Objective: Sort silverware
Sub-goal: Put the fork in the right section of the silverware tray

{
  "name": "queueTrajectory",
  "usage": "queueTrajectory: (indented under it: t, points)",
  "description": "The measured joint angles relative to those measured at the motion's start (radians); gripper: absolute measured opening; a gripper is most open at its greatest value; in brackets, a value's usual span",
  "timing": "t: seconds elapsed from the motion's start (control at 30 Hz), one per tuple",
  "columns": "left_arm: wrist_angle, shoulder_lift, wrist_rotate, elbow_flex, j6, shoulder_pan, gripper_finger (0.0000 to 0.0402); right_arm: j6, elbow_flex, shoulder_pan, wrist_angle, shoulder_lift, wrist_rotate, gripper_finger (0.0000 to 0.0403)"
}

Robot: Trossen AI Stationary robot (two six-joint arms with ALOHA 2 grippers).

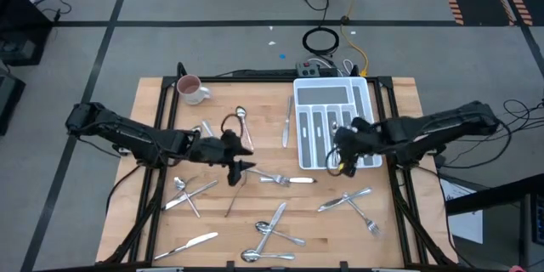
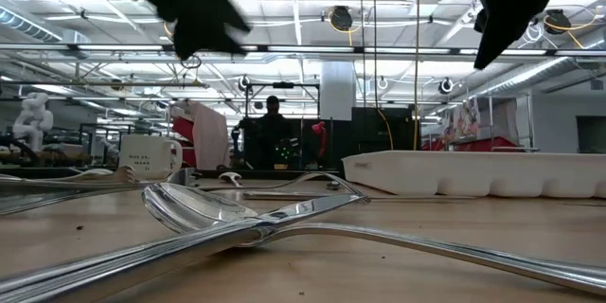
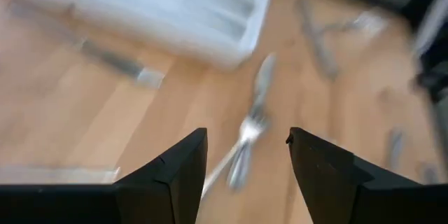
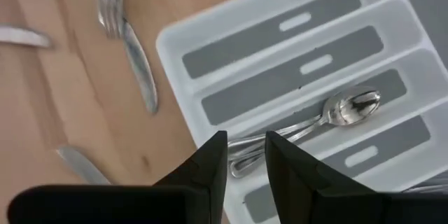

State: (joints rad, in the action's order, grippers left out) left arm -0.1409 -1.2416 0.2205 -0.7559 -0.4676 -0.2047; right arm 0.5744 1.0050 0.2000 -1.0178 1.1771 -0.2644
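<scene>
The silverware lies scattered over the wooden table: a fork [image 1: 287, 178] in the middle, crossed pieces [image 1: 189, 191] at the left, spoons [image 1: 274, 231] near the front edge, a fork crossed with a knife at the right. The white tray [image 1: 333, 93] stands at the far right with two spoons [image 4: 346, 108] lying in one slot. My left gripper [image 1: 240, 170] hangs open above the table's middle, and the fork [image 3: 246, 133] shows below the gap between its fingers [image 3: 246, 147]. My right gripper [image 4: 245, 150] hovers over the tray's near end [image 1: 340, 163], its fingers a narrow gap apart with nothing between them.
A white-and-pink mug [image 1: 191, 90] stands at the far left corner. A power strip and cables [image 1: 321, 66] lie past the far edge. More pieces [image 1: 242, 127] [image 1: 287, 127] lie by the mug and left of the tray. A spoon [image 2: 204, 210] lies close to the low camera.
</scene>
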Motion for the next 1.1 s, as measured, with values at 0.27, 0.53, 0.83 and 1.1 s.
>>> queueTrajectory:
  t: [0.27, 0.53, 0.83, 1.1]
  points:
    - [-0.174, -0.008, 0.056, 0.0, -0.102, -0.006, 0.0207, 0.009, 0.0, 0.014, 0.113, 0.181, 0.002, 0.0087]
    - [-0.411, -0.009, 0.067, 0.0, -0.568, -0.097, 0.0207, 0.016, 0.0, 0.02, 0.217, 0.262, 0.005, 0.0087]
    - [-0.382, -0.117, 0.072, 0.0, -0.731, -0.148, 0.0207, 0.017, 0.0, 0.02, 0.275, 0.284, 0.001, 0.0087]
    - [-0.259, -0.246, 0.006, 0.0, -0.76, -0.149, 0.0207, 0.017, 0.0, 0.02, 0.294, 0.284, 0.0, 0.0087]
